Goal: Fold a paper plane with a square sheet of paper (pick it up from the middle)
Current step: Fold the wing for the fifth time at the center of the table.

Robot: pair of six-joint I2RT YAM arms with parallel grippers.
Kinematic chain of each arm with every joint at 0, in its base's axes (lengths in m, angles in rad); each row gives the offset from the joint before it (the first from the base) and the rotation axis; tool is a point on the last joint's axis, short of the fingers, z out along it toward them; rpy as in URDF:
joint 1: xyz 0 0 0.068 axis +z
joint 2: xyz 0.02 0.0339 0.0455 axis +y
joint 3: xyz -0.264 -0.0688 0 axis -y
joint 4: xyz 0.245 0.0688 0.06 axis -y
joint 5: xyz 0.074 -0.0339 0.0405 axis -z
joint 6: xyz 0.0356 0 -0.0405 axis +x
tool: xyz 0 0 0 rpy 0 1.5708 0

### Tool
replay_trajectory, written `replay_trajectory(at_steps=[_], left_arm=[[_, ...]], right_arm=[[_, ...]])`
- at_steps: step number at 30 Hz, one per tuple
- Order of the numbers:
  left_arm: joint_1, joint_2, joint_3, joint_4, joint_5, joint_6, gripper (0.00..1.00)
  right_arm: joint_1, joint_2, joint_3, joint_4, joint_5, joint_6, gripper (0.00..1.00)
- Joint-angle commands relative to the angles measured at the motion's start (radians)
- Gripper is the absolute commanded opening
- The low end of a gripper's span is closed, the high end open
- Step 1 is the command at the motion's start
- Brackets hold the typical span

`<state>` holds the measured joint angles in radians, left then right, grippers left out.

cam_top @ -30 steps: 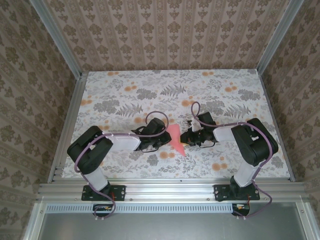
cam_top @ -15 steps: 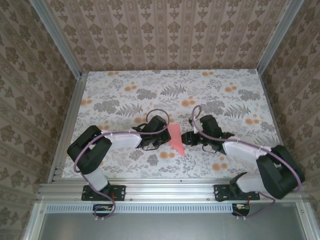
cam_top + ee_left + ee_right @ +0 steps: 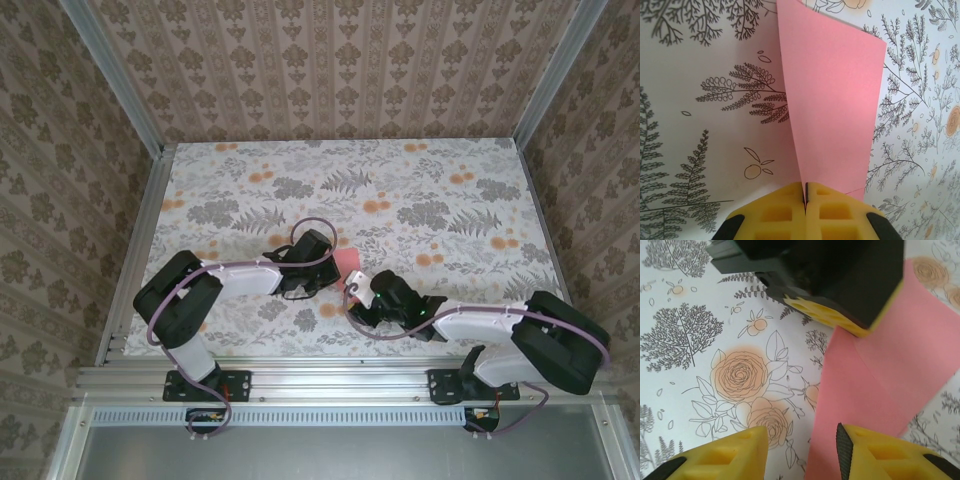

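The folded pink paper plane (image 3: pixel 347 262) is found near the middle of the flowered table (image 3: pixel 250 180), between the two grippers. It is clamped partway along its side edge by the left gripper (image 3: pixel 805 192), whose pads are pressed together. The right gripper (image 3: pixel 802 440) is held spread, grasping nothing, one finger (image 3: pixel 875 450) placed over the paper's edge

Robot test cell in a lab

An aluminium frame (image 3: pixel 340 378) boxes in a tabletop (image 3: pixel 250 190) covered with a printed floral sheet. Walls (image 3: pixel 330 70) of patterned wallpaper close its far, left and right edges. A left arm (image 3: pixel 190 300) and a right arm (image 3: pixel 520 325) are bolted to the rail along the near edge, and a grey panel (image 3: pixel 330 450) lies beyond that rail.
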<state>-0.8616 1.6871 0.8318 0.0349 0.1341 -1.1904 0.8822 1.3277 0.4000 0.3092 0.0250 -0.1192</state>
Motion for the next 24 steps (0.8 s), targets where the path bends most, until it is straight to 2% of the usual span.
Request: replay_trajectory(at_steps=[1, 15, 24], left_arm=[[0.007, -0.03, 0.025, -0.021, 0.01, -0.016, 0.02], [0.009, -0.034, 0.027, -0.028, 0.017, -0.01, 0.02], [0.009, -0.037, 0.026, -0.033, 0.014, -0.012, 0.02]], right_arm=[[0.025, 0.046, 0.037, 0.054, 0.118, -0.104, 0.43], [0.066, 0.208, 0.069, 0.149, 0.232, -0.163, 0.35], [0.068, 0.228, 0.067, 0.18, 0.277, -0.156, 0.23]])
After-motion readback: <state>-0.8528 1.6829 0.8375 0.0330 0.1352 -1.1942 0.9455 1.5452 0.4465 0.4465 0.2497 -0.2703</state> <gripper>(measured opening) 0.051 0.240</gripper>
